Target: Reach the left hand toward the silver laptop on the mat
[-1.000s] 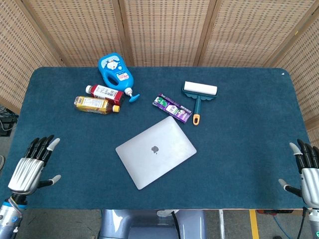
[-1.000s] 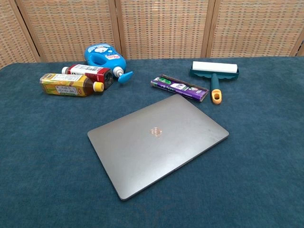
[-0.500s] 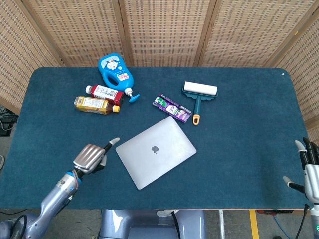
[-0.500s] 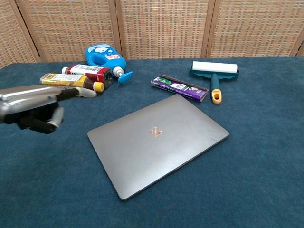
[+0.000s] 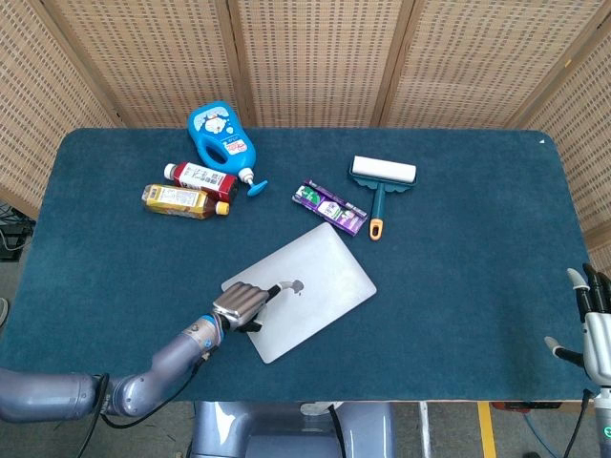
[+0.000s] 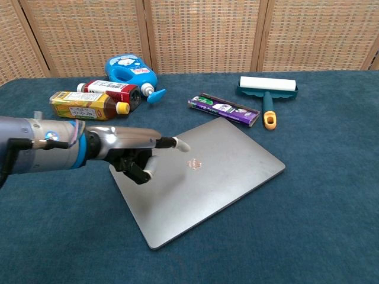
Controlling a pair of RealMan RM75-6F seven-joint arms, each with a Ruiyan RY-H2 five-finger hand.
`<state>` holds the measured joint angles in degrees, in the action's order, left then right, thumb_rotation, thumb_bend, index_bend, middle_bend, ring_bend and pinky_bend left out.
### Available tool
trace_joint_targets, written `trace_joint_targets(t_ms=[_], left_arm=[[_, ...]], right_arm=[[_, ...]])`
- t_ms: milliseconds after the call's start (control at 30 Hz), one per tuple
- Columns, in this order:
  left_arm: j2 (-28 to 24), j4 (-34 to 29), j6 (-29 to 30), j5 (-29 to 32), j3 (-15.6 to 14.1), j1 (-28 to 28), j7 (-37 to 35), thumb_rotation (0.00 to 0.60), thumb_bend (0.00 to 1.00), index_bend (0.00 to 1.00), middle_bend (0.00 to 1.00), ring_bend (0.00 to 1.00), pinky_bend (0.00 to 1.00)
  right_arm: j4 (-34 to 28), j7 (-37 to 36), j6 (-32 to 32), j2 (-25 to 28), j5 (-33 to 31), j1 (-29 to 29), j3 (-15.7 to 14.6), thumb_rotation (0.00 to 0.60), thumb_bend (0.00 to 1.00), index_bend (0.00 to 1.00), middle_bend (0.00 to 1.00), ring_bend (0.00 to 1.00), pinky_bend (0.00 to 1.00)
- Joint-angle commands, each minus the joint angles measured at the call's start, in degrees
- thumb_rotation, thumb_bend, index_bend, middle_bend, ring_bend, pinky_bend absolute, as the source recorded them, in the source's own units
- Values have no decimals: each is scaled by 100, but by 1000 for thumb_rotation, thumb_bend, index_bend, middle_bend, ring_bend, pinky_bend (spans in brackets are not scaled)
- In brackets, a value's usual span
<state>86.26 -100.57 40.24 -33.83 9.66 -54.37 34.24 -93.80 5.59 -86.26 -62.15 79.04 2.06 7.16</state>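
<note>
One finger of the left hand [image 5: 243, 305] points out over the closed silver laptop [image 5: 315, 277] mid-mat, the others curled on nothing. Laptop looks stiff, slick, flat: best taken by an edge.

My left hand [image 5: 244, 303] sits over the near-left part of the closed silver laptop [image 5: 320, 277], which lies at the middle of the dark blue mat [image 5: 458, 248] covering the counter. Behind the laptop I see the flat purple packet [image 5: 329, 206], and just right of that the white-headed lint roller with a teal handle [image 5: 380, 181]. At the far left lies the blue jug-shaped bottle [image 5: 221, 135], with the red-labelled bottle [image 5: 199, 176] and the yellow-labelled bottle [image 5: 183, 201] side by side in front of it. My right hand [image 5: 594, 329] hangs off the mat's near-right edge.
</note>
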Motion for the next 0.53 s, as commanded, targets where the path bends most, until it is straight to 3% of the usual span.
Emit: trace_joint_targets(t_ms=[33, 300, 533], left_arm=[[186, 94, 77, 529, -92, -426, 153, 600, 982, 0, 957, 1000, 1000], [310, 110, 423, 1343, -314, -941, 244, 600, 983, 0, 957, 1000, 1000], [370, 163, 600, 1609, -414, -1173, 221, 600, 982, 0, 957, 1000, 1000]], right_arm=[[3, 13, 9, -5, -15, 3, 2, 600, 0, 57, 0, 0, 0], [-4, -5, 4, 4, -18, -6, -3, 600, 0, 57, 0, 0, 0], [1, -59, -7, 27, -23, -15, 4, 600, 0, 57, 0, 0, 0]])
